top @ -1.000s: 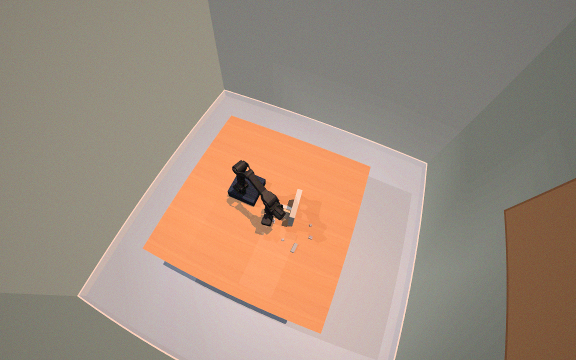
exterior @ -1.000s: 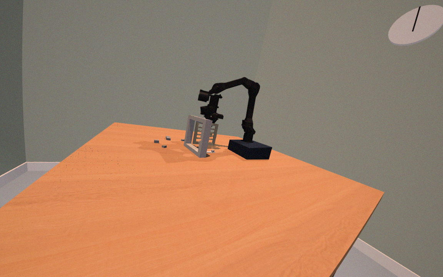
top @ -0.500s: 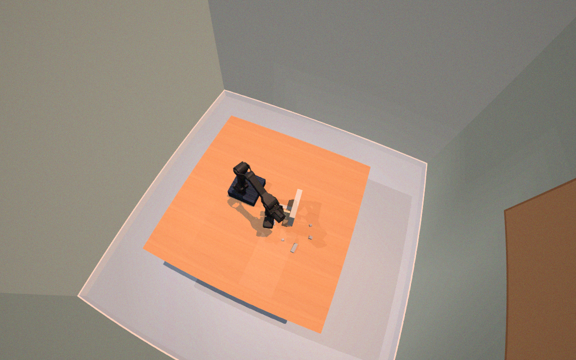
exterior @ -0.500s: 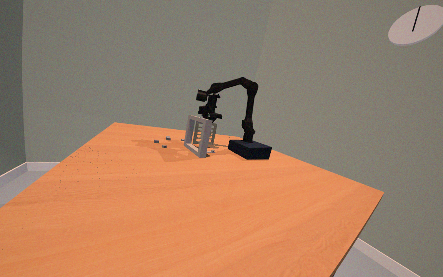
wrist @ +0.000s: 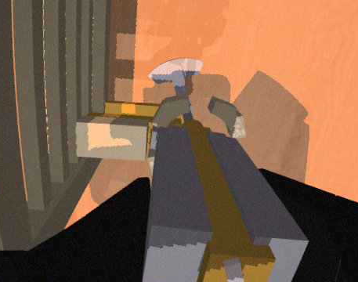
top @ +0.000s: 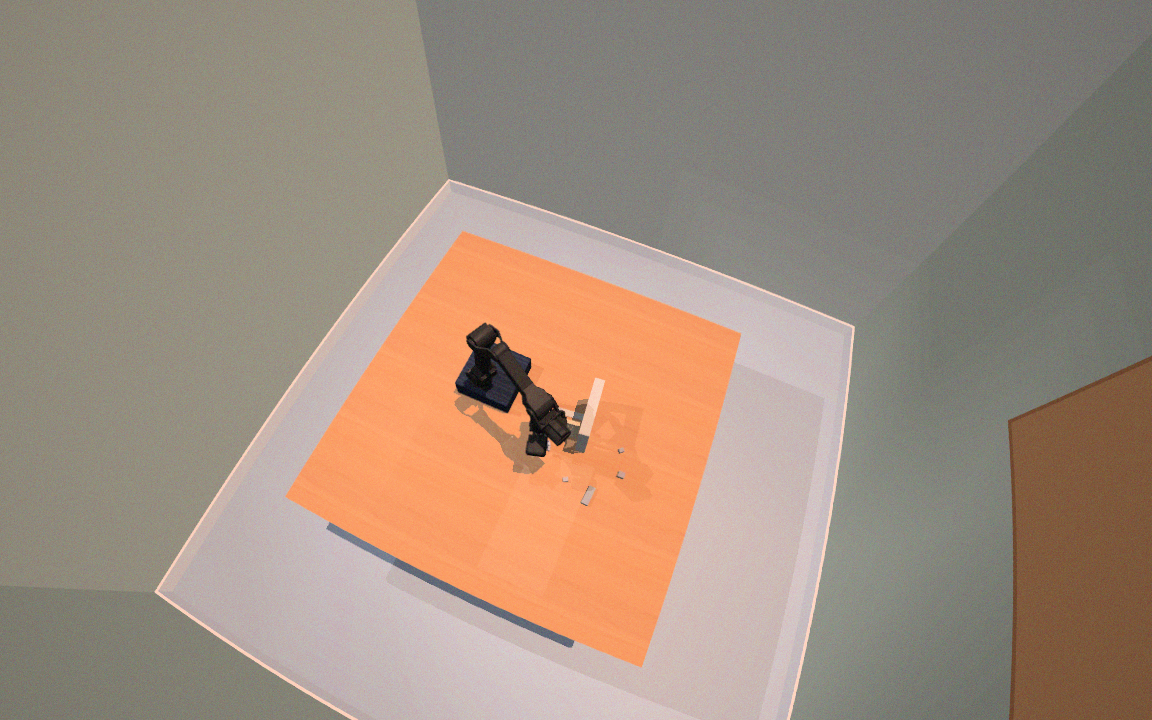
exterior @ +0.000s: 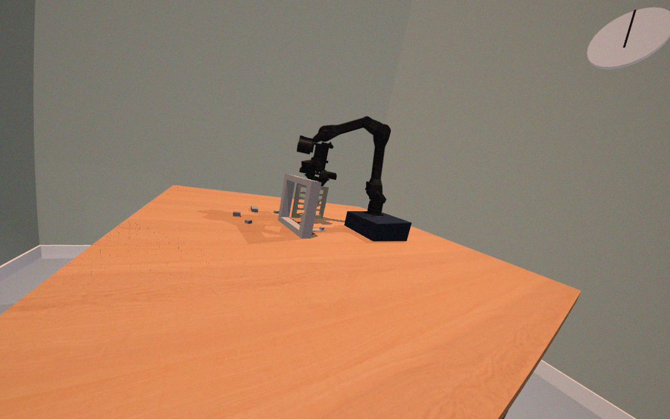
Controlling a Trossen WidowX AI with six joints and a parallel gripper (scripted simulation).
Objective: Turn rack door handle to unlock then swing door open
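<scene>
Got gripper (top: pixel 537 440) (exterior: pixel 318 183) (wrist: pixel 200 185) partway open, black fingers on both sides of upright handle (wrist: pixel 179 180) in wrist view. Can't tell whether either finger is touching it or has a grip on it. See two grey halves on handle, spread apart with yellow core (wrist: pixel 214 176) exposed between.

Find handle on free side of slatted door (exterior: pixel 296 200) (wrist: pixel 34 106), just beside pale block (wrist: pixel 112 140) and yellow bar (wrist: pixel 133 109). See door standing upright, swung well out from pale frame (top: pixel 592 407) (exterior: pixel 310 210) toward arm side. Looks roughly square to frame, but can't read exact angle or confirm 80 from these views. Can't confirm amount of handle turn either. See fan-shaped pale piece (wrist: pixel 176 68) low down, past far end of handle in wrist view.

From exterior, see arm (exterior: pixel 350 125) arched over from dark base (top: pixel 464 386) (exterior: pixel 377 228) at right, reaching left and down behind frame. Find small grey blocks (top: pixel 620 474) (exterior: pixel 236 213) on wooden table (top: pixel 437 447) (exterior: pixel 285 312) (wrist: pixel 323 47), left of frame in exterior view, apart from gripper. Also see longer grey piece (top: pixel 587 495) at near side in top view.
</scene>
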